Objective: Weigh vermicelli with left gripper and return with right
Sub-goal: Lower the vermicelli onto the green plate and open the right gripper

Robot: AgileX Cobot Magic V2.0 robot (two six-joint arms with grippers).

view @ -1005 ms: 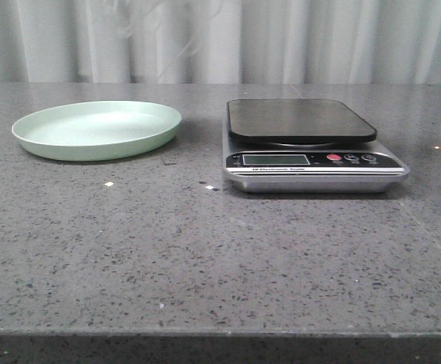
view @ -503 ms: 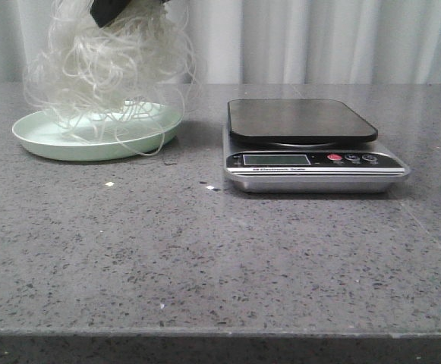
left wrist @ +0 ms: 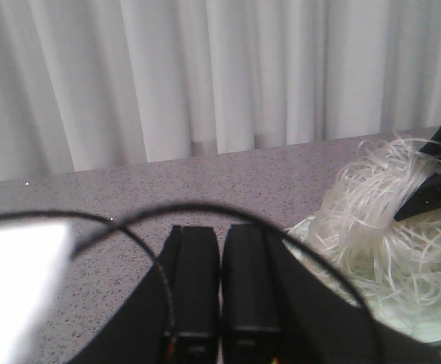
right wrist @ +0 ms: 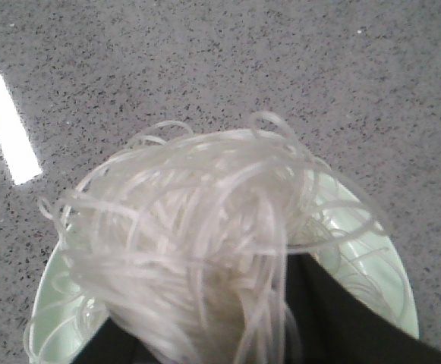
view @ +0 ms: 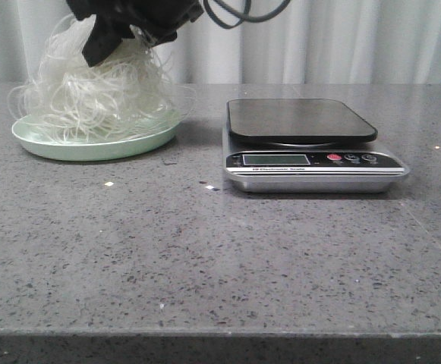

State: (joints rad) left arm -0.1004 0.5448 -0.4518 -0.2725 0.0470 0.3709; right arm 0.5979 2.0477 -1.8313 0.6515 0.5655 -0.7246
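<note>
The vermicelli (view: 91, 98), a fluffy whitish nest of strands, rests on the pale green plate (view: 99, 149) at the far left of the table. My right gripper (view: 102, 45) comes down from above and is shut on the top of the nest. In the right wrist view the strands (right wrist: 205, 220) bunch between its black fingers (right wrist: 334, 318) over the plate (right wrist: 383, 284). My left gripper (left wrist: 222, 243) is shut and empty, held off to the side of the nest (left wrist: 379, 227). It is out of the front view.
A silver kitchen scale with a bare black platform (view: 300, 120) stands to the right of the plate on the grey speckled table (view: 205, 258). A white curtain (view: 341, 38) hangs behind. A black cable (left wrist: 129, 220) loops across the left wrist view.
The plate was bare a second ago. The right gripper came down with the hanging vermicelli, and the nest has now settled onto the plate.
</note>
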